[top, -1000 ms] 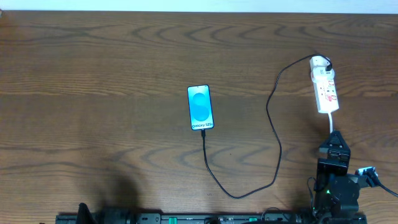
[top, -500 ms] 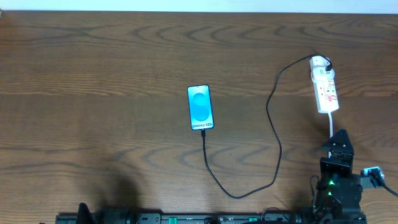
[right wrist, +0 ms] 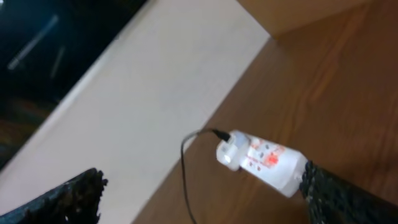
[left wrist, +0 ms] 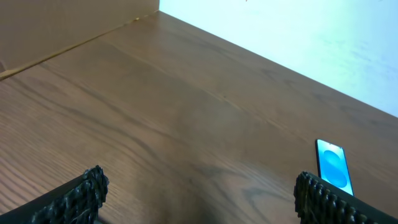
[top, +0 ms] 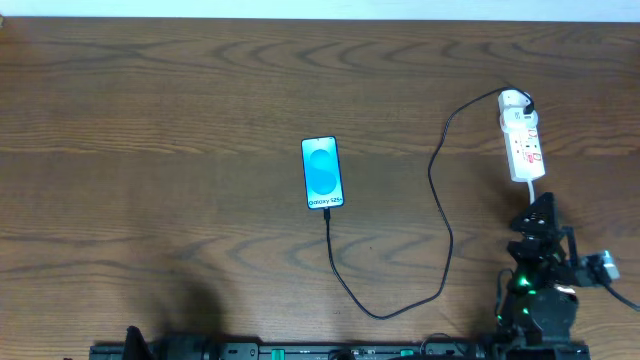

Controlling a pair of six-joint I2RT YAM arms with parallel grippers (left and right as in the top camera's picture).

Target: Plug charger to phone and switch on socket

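The left fingers (left wrist: 78, 196) are spread as wide as they go and hold nothing; bare surface (left wrist: 186, 93) lies between them, and the phone (left wrist: 334, 168) rests flat well ahead of them, off toward the right finger; its screen faces up. The black cable (top: 440, 200) meets the phone's near edge and looks already plugged in, though the tip is too small to confirm; it loops back toward the arms, then runs away to the white plug head (top: 514, 100) seated in the far end of the power strip (top: 524, 145). The right fingers (right wrist: 68, 199) are also wide apart and empty; the strip lies just ahead of them, between the 2 tips in the wrist view, its white cord (top: 534, 192) trailing back under them. The switch looks like the step left. The risks: 1 broad finger may shove the light strip instead of pressing its switch; it could snag the cord, or nudge the plug head and tug the cable out of the phone.
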